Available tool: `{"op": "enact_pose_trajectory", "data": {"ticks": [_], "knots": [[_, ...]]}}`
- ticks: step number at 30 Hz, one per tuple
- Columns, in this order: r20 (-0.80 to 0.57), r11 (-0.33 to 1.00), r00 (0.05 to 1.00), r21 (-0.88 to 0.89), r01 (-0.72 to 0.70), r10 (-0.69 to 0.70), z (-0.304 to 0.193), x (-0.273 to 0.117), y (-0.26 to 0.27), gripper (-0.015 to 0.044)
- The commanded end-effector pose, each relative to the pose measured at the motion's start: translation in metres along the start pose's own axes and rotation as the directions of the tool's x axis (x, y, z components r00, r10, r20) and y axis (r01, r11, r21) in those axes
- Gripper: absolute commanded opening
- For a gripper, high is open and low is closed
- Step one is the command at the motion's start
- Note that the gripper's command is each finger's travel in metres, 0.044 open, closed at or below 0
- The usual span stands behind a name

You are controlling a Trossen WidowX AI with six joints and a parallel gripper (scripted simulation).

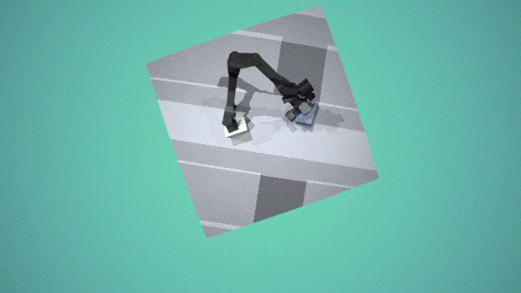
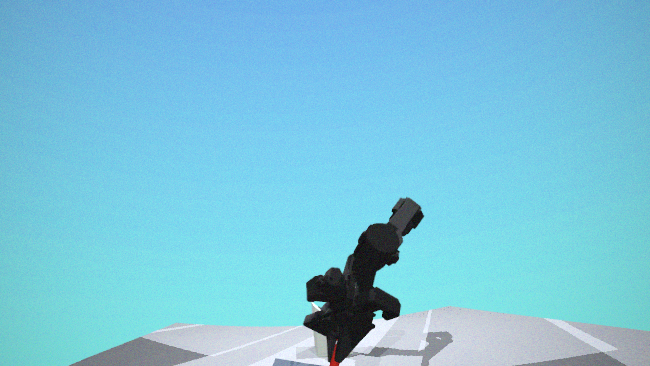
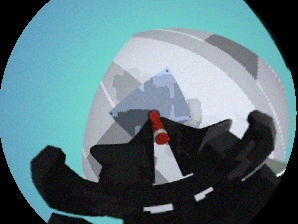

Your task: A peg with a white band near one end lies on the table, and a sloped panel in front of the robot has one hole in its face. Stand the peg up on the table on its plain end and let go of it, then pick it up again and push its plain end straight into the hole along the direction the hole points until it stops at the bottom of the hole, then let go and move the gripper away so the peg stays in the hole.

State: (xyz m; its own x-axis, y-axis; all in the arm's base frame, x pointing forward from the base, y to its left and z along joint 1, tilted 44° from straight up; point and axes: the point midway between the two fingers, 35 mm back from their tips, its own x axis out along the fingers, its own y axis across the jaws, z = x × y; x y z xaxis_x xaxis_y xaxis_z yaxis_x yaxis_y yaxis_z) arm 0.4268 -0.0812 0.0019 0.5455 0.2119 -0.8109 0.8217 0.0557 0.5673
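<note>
The red peg has a white band near its end nearer the wrist camera. My gripper is shut on the peg, over the blue-grey sloped panel. In the wrist view the peg's plain end points down at the dark hole in the panel's face and overlaps its mouth. How deep the end sits, if it is inside, cannot be told. The banded end sticks out on the camera side of the fingers. In the top view the arm hides the peg.
The arm's pale base block stands on the grey striped table, to the left of the panel in the top view. The panel lies close beneath the gripper. The arm's shadows fall across the table and panel.
</note>
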Motion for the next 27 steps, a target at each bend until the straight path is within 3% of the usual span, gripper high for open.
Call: {"op": "enact_pose_trajectory", "data": {"ticks": [1,23,27], "knots": [[0.005,1.000,1.000,0.006,0.004,-0.004,0.0014,0.0038,-0.0008,0.0000],[0.000,1.000,1.000,0.000,0.001,-0.001,-0.0001,0.0064,-0.0011,0.0000],[0.000,1.000,1.000,0.000,0.001,-0.001,-0.0001,0.0064,-0.0011,0.0105]]}}
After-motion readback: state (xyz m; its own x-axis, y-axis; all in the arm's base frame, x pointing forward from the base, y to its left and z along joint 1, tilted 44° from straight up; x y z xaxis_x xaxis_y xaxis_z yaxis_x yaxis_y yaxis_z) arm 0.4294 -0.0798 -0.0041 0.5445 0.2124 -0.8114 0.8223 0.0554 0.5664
